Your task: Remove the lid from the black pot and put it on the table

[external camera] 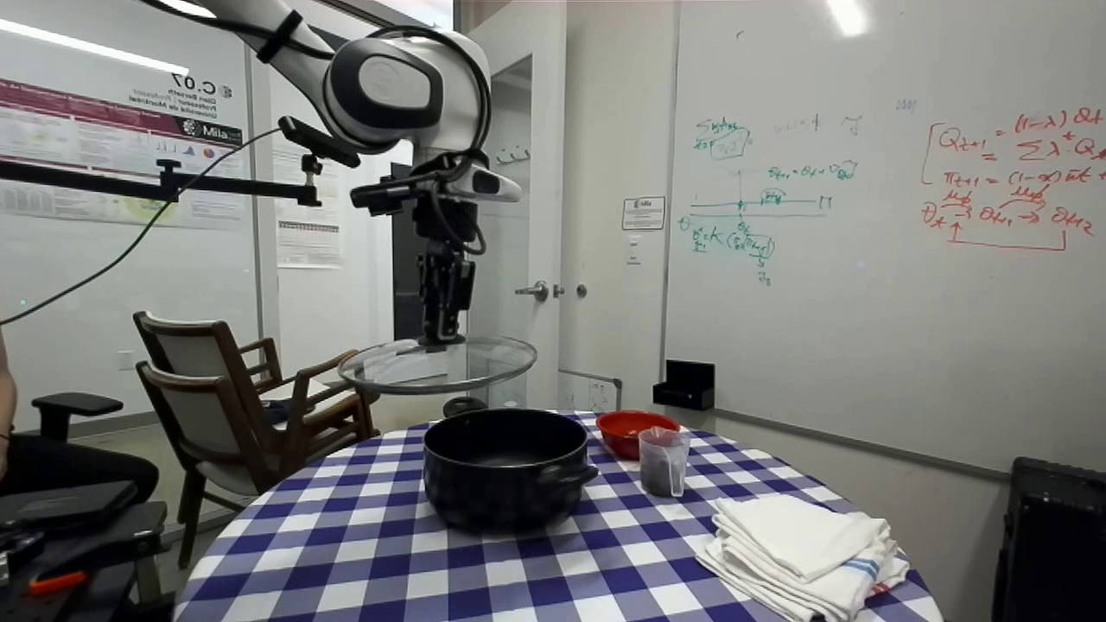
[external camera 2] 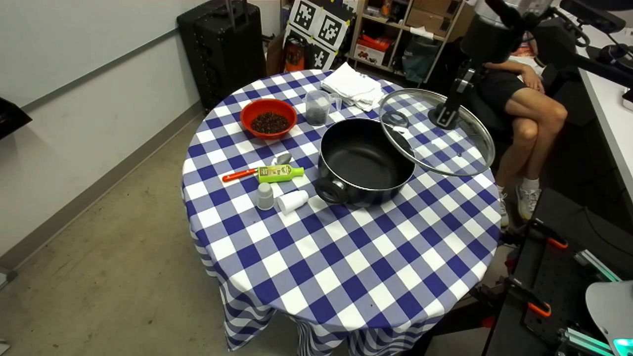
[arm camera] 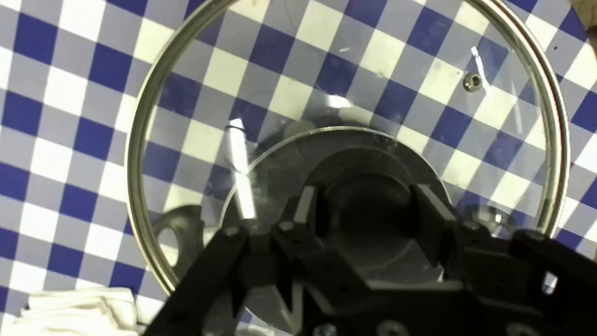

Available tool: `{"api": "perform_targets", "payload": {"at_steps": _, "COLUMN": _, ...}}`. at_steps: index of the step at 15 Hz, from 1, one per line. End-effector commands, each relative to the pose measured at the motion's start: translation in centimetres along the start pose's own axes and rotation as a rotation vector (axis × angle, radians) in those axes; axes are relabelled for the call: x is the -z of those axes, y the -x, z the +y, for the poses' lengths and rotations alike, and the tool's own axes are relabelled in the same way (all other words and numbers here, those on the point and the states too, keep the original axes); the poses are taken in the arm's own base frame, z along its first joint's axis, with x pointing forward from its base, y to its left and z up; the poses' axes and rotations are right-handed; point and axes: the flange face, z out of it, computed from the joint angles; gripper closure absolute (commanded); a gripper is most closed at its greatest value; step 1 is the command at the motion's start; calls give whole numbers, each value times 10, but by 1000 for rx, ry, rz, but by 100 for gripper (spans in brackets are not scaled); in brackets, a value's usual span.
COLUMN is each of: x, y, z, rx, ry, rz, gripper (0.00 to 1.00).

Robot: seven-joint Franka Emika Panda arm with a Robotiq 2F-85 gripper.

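Green bottle (external camera 2: 279, 173) lying in an exterior view, red handle (external camera 2: 239, 175) beside it, grey cup (external camera 2: 265, 197) standing, white cup (external camera 2: 293, 201) over on its side: only there do we get that group. In an exterior view it's two wooden chairs (external camera: 194, 380) and the door (external camera: 546, 173) that turn up, again only there. The wrist view has its own detail, a small metal vent (arm camera: 472, 82) in the glass. Bowl (external camera: 618, 442), jug (external camera: 664, 445) and towels (external camera: 799, 553) make both exterior views.

And here's the lid (external camera: 415, 371), up in the air! Clear glass, metal rim, dark round knob (external camera 2: 433, 116) in the middle, streaks of light across it. It's above the checked table (external camera 2: 336, 257), off to one side of the pot (external camera: 505, 497) and apart from it, though in an exterior view its edge crosses the pot's mouth. The gripper (external camera: 442, 335) has it by the knob, clenched, one finger on either side. The pot stands open, black inside and out.

Tougher viewing at the wrist: the fingers (arm camera: 305, 205) go dark on dark against the knob, the exact contact hard to read. The gripper covers the lower lid, the top rim leaves the frame, and the pot shows only partly through the glass. Arm (external camera: 389, 86) and person (external camera 2: 531, 111) are cut off in both exterior views.
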Motion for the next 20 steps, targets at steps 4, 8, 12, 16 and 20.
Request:
{"api": "perform_targets", "payload": {"at_steps": 4, "x": -63, "y": 87, "z": 81, "rx": -254, "ry": -75, "rz": -56, "gripper": 74}}
{"api": "perform_targets", "payload": {"at_steps": 8, "x": -106, "y": 109, "z": 118, "rx": -411, "ry": -107, "rz": -27, "gripper": 74}}
{"api": "perform_targets", "payload": {"at_steps": 12, "x": -133, "y": 119, "z": 136, "rx": -608, "ry": -112, "rz": 42, "gripper": 74}}
{"api": "perform_targets", "payload": {"at_steps": 16, "x": -157, "y": 113, "z": 139, "rx": -747, "ry": -59, "rz": 81, "gripper": 74}}
{"api": "perform_targets", "payload": {"at_steps": 20, "x": -178, "y": 109, "z": 139, "rx": -825, "ry": -44, "rz": 73, "gripper": 74}}
